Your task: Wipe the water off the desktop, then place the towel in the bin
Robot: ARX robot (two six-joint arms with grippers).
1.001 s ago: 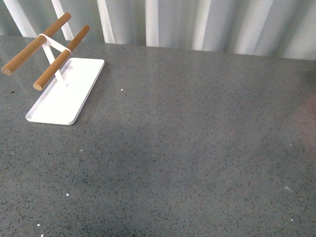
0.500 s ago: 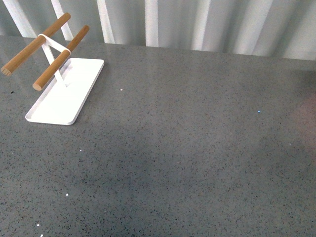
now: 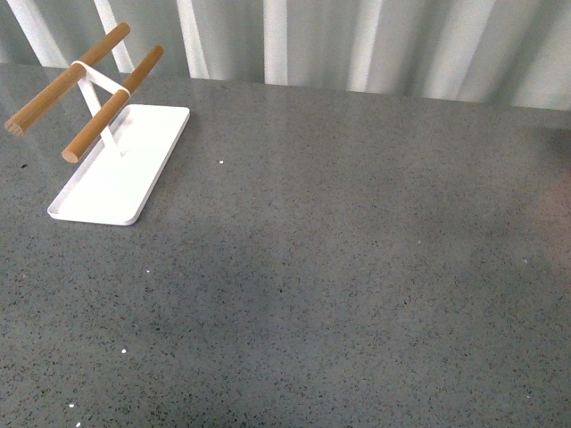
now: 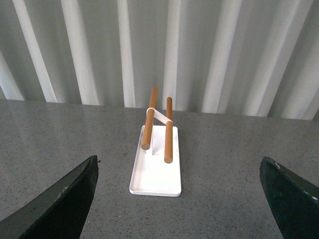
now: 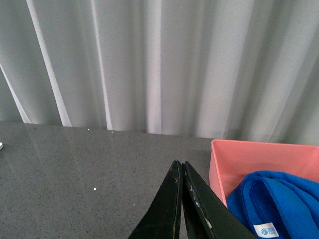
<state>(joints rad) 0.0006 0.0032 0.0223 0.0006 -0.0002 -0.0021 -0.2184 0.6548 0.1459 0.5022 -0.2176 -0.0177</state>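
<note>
Since the towel (image 5: 271,201) already lies bunched inside the pink bin (image 5: 234,159), just beside your right end effector (image 5: 182,199) whose tips are pressed together and empty, your main risk is clipping the bin wall when you retract. Your left end effector (image 4: 179,194) hangs spread wide, facing the white tray (image 4: 155,169) with its wooden bars (image 4: 168,130). You cannot confirm the table (image 3: 339,250) is dry: glare masks any film, and the bin's far side is cut off.
</note>
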